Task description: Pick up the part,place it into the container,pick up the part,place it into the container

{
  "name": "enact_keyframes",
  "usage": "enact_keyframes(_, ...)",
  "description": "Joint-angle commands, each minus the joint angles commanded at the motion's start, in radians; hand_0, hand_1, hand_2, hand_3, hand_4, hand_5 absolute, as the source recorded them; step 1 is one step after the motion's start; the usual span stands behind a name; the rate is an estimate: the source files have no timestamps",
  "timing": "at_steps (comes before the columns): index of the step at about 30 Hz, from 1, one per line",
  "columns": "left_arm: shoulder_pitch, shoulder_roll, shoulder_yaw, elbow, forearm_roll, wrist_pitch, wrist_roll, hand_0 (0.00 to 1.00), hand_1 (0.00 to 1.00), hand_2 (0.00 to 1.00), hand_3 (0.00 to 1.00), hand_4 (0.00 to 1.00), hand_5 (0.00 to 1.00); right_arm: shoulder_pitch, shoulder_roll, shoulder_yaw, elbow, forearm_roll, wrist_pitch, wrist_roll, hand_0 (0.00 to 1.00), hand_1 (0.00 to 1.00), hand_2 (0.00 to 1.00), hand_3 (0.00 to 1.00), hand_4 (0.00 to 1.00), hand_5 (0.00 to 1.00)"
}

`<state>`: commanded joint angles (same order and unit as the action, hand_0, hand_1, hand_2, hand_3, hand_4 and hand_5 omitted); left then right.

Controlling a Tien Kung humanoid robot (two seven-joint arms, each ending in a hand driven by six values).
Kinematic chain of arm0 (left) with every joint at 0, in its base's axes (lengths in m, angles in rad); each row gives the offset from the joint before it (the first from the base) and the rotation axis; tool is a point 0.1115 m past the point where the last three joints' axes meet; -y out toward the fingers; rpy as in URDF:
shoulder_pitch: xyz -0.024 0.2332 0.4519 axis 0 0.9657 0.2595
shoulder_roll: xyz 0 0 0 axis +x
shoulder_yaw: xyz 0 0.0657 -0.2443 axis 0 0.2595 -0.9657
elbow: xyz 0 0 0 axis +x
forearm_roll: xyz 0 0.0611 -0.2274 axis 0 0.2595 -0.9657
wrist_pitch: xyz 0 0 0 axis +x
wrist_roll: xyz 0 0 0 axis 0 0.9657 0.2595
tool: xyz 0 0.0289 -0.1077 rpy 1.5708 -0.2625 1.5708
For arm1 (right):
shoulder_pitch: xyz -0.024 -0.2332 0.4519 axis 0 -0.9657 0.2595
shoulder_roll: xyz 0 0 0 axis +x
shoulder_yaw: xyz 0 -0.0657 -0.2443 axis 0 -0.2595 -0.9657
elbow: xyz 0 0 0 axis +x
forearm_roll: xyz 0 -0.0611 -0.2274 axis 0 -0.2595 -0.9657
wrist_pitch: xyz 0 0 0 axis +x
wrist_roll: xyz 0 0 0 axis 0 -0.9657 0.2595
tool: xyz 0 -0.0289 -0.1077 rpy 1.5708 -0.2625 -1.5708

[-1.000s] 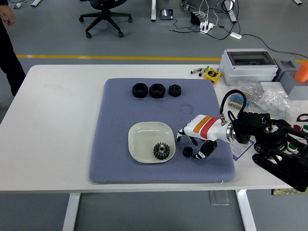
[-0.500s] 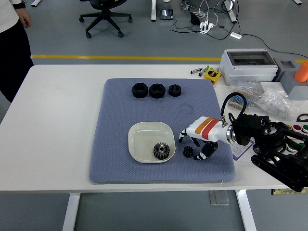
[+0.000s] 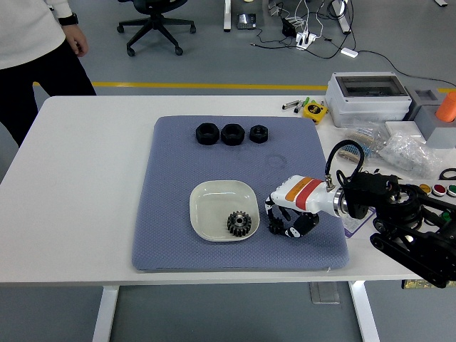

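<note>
A cream bowl (image 3: 207, 197) sits on the blue-grey mat (image 3: 178, 171), and a large black gear (image 3: 239, 223) lies inside it at the lower right. Just right of the bowl, a small black gear (image 3: 276, 227) rests on the mat. My right hand (image 3: 288, 222), white with an orange and red band, has come down over this gear with its fingers curled closely around it. Three black nuts (image 3: 232, 133) stand in a row at the mat's far edge. My left arm does not show.
A person in a white top (image 3: 32, 35) stands at the table's far left corner, hands off the table. A grey lidded box (image 3: 368, 97), a yellow tape measure (image 3: 313, 110) and plastic bags (image 3: 406, 153) crowd the right side.
My right hand lowered and shifted slightly left, and its fingers have curled in around the small gear. The person stepped further into view at the top left.
</note>
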<state>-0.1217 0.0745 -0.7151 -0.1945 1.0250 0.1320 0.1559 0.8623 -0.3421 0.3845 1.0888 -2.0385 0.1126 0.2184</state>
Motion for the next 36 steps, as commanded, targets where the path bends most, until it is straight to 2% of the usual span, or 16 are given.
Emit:
enact_keyframes(12, 0.000, -0.001, -0.003, 0.000, 0.006, -0.001, 0.000, 0.742, 0.695, 0.642, 0.584, 0.642, 0.622, -0.002, 0.001, -0.007, -0.011, 0.006, -0.002, -0.002, 0.144, 0.227, 0.358, 0.490, 0.707, 0.229)
enact_keyframes(15, 0.001, -0.001, -0.004, 0.000, 0.007, -0.001, 0.001, 0.742, 0.696, 0.642, 0.583, 0.642, 0.623, -0.003, 0.000, -0.007, -0.009, 0.013, -0.009, 0.000, 0.138, 0.224, 0.360, 0.463, 0.680, 0.230)
enact_keyframes(26, 0.004, -0.001, -0.008, 0.000, 0.017, -0.002, 0.003, 0.742, 0.697, 0.642, 0.584, 0.642, 0.622, -0.005, -0.005, 0.003, 0.007, 0.036, -0.033, 0.012, 0.131, 0.220, 0.356, 0.456, 0.685, 0.228)
enact_keyframes(27, 0.004, -0.001, -0.008, 0.000, 0.017, -0.002, 0.003, 0.742, 0.704, 0.642, 0.584, 0.642, 0.622, -0.006, -0.005, 0.003, 0.008, 0.037, -0.033, 0.012, 0.120, 0.212, 0.345, 0.452, 0.750, 0.202)
enact_keyframes(36, 0.005, -0.002, -0.010, -0.001, 0.022, -0.004, 0.004, 0.741, 0.710, 0.641, 0.584, 0.642, 0.622, -0.003, -0.008, 0.040, 0.040, 0.047, -0.041, 0.013, 0.116, 0.211, 0.341, 0.453, 0.766, 0.199)
